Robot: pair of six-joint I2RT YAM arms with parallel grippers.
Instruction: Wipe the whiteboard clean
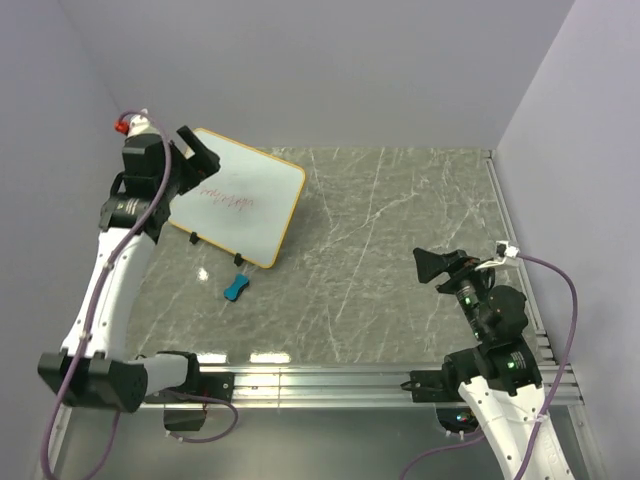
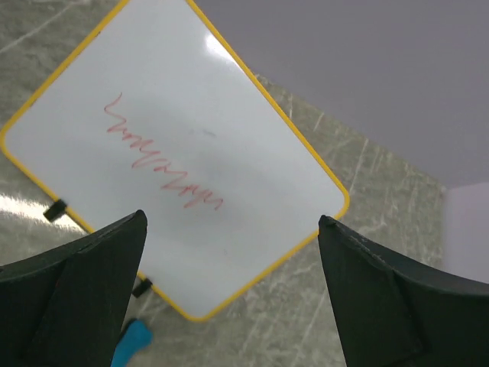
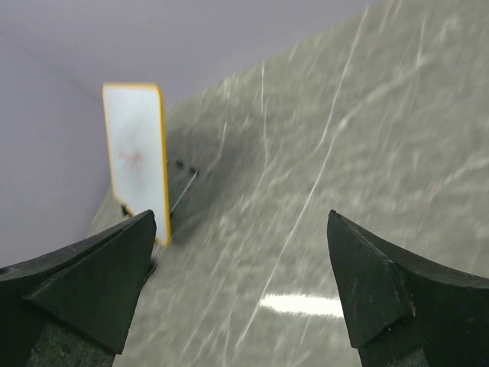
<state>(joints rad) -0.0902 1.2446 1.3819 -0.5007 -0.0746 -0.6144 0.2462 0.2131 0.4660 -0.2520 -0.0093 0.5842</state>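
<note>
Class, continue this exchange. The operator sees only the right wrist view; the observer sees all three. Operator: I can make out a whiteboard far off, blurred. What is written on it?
Observer: One red zigzag scribble across the middle of the whiteboard.
Operator: Is there an eraser?
Observer: Yes, a small blue eraser lies on the table just in front of the board's near edge.
Operator: Which arm is closer?
Observer: The left gripper, open, hovers by the board's far left corner; the right gripper sits well off to the right.
</note>
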